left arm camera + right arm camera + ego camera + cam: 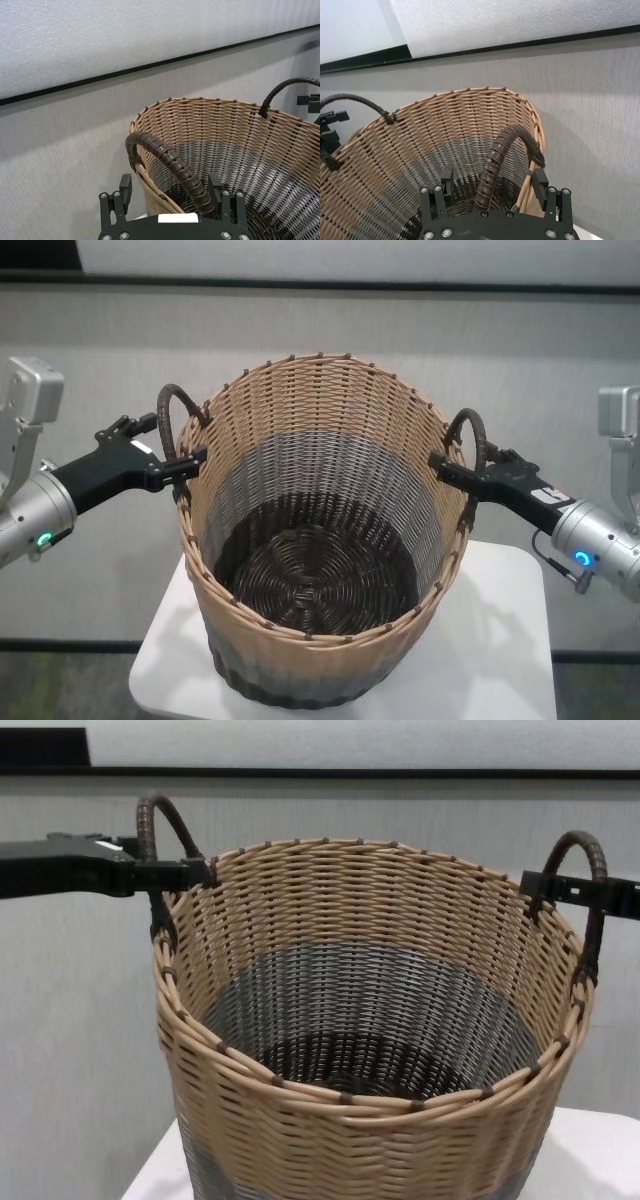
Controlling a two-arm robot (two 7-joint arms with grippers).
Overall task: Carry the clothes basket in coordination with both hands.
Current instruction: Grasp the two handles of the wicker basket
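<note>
Wicker clothes basket (320,540), probably light and stiff, centred on the counter (500,640); left gripper (185,465) and right gripper (450,468) straddle its handles, jaws open.

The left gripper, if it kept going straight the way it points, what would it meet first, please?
Probably the clothes basket: the left gripper already straddles its handle, so the tan wall sits directly ahead.

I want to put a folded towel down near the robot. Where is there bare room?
The basket is empty inside; its dark woven bottom is bare. On the white table, free strips lie either side of the basket's base, the wider toward the robot's right. The rim is crowded: the left gripper and right gripper straddle the handles.
</note>
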